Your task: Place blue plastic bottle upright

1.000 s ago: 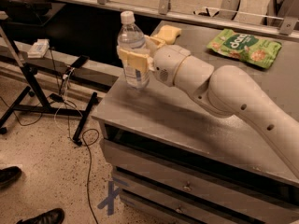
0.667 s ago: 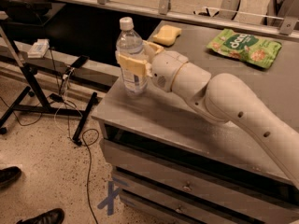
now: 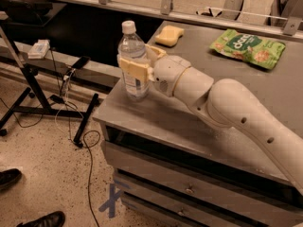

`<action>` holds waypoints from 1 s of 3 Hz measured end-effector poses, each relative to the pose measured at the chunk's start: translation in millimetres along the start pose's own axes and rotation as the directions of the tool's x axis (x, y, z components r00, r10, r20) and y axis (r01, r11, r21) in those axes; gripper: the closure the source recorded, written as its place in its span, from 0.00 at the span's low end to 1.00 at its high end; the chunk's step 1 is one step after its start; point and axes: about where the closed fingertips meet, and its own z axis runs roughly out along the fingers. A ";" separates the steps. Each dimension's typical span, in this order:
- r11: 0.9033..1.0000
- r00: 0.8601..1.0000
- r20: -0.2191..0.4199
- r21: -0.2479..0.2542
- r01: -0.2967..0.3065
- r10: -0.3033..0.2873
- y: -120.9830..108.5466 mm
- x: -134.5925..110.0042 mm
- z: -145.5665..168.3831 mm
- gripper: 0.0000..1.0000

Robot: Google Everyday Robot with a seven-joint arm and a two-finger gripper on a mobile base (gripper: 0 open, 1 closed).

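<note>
The blue plastic bottle [image 3: 133, 60] is clear and ribbed, with a white screw cap. It stands upright near the front left corner of the grey table [image 3: 213, 112], its base on or just above the tabletop. My gripper [image 3: 137, 70] reaches in from the right on a white arm and its yellowish fingers [image 3: 133, 69] are opening around the bottle's middle.
A green snack bag [image 3: 248, 48] lies at the back right of the table and a yellow sponge [image 3: 170, 35] at the back centre. Drawers sit under the tabletop. To the left are a black stand [image 3: 28, 86] with cables on the floor, and shoes [image 3: 40, 219].
The gripper and the bottle have moved slightly down and to the left, nearer the table's corner. The bottle stays upright between the fingers.
</note>
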 end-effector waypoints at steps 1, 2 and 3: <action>1.000 1.000 -0.003 -0.001 -0.007 0.007 0.7 2.8 -1.6 0.60; 1.000 1.000 -0.004 -0.002 -0.010 0.010 1.3 4.6 -3.6 0.37; 1.000 1.000 0.000 0.002 -0.011 0.011 0.8 5.3 -7.6 0.13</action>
